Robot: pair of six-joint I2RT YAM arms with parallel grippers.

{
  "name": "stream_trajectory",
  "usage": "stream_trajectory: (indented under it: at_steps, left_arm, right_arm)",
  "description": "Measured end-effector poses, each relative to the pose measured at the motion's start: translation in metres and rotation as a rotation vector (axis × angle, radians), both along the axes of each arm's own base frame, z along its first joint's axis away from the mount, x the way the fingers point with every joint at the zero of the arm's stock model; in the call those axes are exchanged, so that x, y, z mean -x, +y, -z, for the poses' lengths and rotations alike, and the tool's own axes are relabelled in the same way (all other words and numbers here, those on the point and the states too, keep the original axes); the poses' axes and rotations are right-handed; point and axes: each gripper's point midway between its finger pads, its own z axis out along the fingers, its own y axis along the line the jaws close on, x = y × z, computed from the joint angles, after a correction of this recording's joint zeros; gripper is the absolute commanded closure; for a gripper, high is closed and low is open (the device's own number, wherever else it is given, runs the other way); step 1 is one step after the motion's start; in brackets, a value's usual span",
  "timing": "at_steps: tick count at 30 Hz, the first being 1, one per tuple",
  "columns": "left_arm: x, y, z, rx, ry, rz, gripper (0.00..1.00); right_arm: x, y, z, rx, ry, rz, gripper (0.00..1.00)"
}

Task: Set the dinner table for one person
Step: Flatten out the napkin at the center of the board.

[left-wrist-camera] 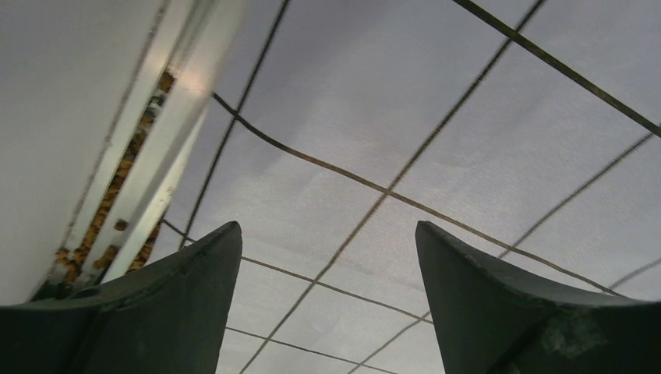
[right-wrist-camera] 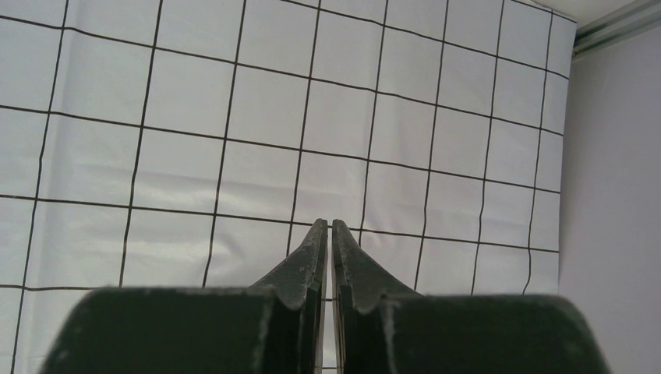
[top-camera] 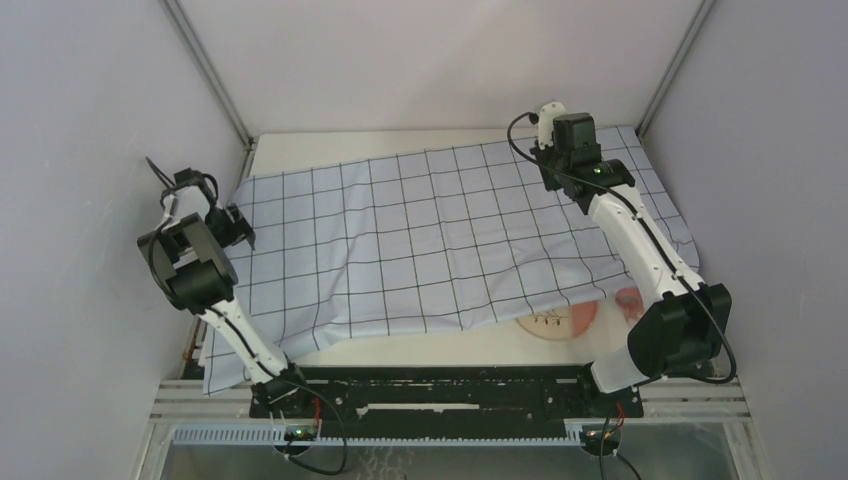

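Observation:
A pale-blue cloth point(top-camera: 440, 240) with a black grid lies spread over most of the cream-white dinner table point(top-camera: 420, 347). Its front edge is rumpled and drapes over part of a pink-and-white plate point(top-camera: 560, 322). My left gripper point(top-camera: 236, 226) is open at the cloth's left edge; in the left wrist view its fingers point(left-wrist-camera: 327, 230) stand wide apart just above the cloth point(left-wrist-camera: 405, 125) with nothing between them. My right gripper point(top-camera: 548, 165) hovers over the far right of the cloth. In the right wrist view it point(right-wrist-camera: 328, 224) is shut, empty, above the cloth point(right-wrist-camera: 257, 117).
A small pink-rimmed dish point(top-camera: 628, 300) sits beside the plate, partly behind the right arm. Grey walls close in on both sides. The table's left rail point(left-wrist-camera: 132, 179) runs right beside the left gripper. A bare strip of table point(top-camera: 400, 143) shows behind the cloth.

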Motion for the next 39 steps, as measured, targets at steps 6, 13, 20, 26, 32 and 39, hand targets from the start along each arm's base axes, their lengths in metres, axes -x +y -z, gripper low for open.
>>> stream_trajectory:
  at_steps: [6, 13, 20, 26, 32, 39]
  left_arm:
    - [0.003, 0.020, -0.002, -0.124, 0.040, 0.011, 0.22]
    - [-0.001, 0.029, 0.001, -0.195, 0.058, 0.043, 0.24]
    - [-0.003, 0.023, 0.018, -0.143, 0.069, 0.051, 0.25]
    - [-0.004, 0.022, 0.020, -0.108, 0.058, 0.040, 0.39]
    - [-0.009, 0.016, 0.022, -0.059, 0.045, 0.045, 0.58]
    - [-0.012, 0.010, 0.024, -0.030, 0.032, 0.055, 0.95]
  right_arm:
    - [0.003, 0.006, 0.003, 0.009, 0.007, -0.018, 0.91]
    - [0.005, 0.014, 0.001, 0.019, 0.000, -0.040, 0.91]
    - [0.018, 0.017, -0.021, 0.034, -0.048, -0.057, 0.92]
    - [0.029, 0.010, -0.047, 0.045, -0.122, -0.047, 0.95]
    - [0.035, 0.006, -0.046, 0.075, -0.127, -0.042, 0.95]
    - [0.036, 0.009, -0.046, 0.097, -0.130, -0.048, 0.95]
